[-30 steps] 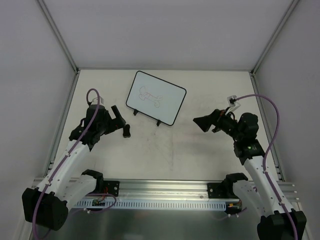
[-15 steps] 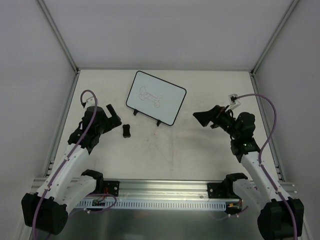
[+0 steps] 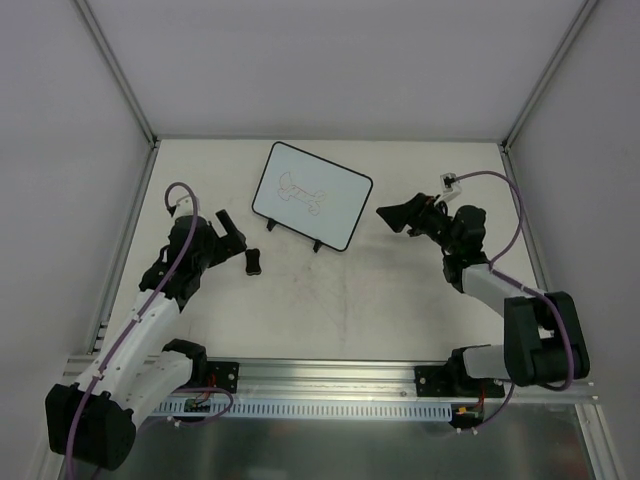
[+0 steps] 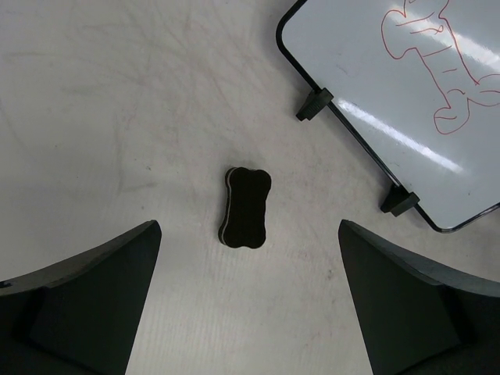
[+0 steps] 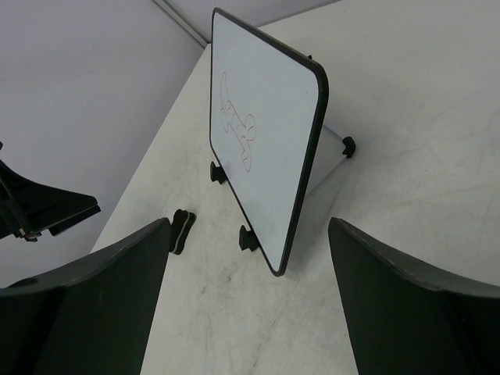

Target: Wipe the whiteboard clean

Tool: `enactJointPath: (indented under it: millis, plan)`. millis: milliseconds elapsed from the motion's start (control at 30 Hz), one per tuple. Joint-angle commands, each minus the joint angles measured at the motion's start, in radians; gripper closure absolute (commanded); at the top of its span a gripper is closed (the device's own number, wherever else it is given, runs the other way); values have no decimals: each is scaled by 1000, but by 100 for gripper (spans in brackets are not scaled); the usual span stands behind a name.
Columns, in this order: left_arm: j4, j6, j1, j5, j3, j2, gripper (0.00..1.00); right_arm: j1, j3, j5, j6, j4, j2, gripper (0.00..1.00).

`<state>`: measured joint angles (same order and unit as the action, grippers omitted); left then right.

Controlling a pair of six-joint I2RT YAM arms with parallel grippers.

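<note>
The whiteboard stands tilted on two black feet at the back middle of the table, with a red bone-shaped drawing on it. It also shows in the left wrist view and the right wrist view. A small black eraser lies flat on the table in front of the board's left end; it also shows in the left wrist view and the right wrist view. My left gripper is open and empty, just left of the eraser. My right gripper is open and empty, facing the board's right edge.
Grey walls close the table on the left, back and right. An aluminium rail runs along the near edge between the arm bases. The left arm's fingers show at the left edge of the right wrist view.
The left gripper, a little nearer the eraser a second ago, has drawn back to the left and the eraser lies free. The right gripper has moved up and left toward the board.
</note>
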<state>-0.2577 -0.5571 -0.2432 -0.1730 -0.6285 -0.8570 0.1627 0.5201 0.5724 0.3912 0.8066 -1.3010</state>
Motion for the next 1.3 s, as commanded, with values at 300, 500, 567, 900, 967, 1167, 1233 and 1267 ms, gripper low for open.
enactJointPath:
  millis: [300, 500, 567, 900, 967, 1167, 1233, 1267]
  plan:
    - [95, 51, -7, 33, 42, -33, 1, 11, 231, 136, 159, 669, -489, 30]
    - [103, 59, -7, 17, 62, -4, 1, 31, 297, 118, 146, 668, -576, 29]
    - [104, 59, -7, 17, 61, -11, 1, 32, 314, 129, 147, 668, -601, 30]
    - [106, 60, -7, 18, 27, -115, 1, 58, 363, 155, 153, 666, -645, 40]
    - [104, 62, -7, 18, 21, -134, 1, 58, 382, 156, 161, 666, -658, 43]
    - [104, 68, -7, 12, 21, -136, 1, 67, 417, 161, 172, 668, -690, 52]
    - [104, 74, -7, 7, 21, -137, 1, 67, 422, 164, 173, 666, -693, 55]
    - [104, 75, -7, 6, 18, -146, 1, 66, 422, 162, 173, 666, -695, 61]
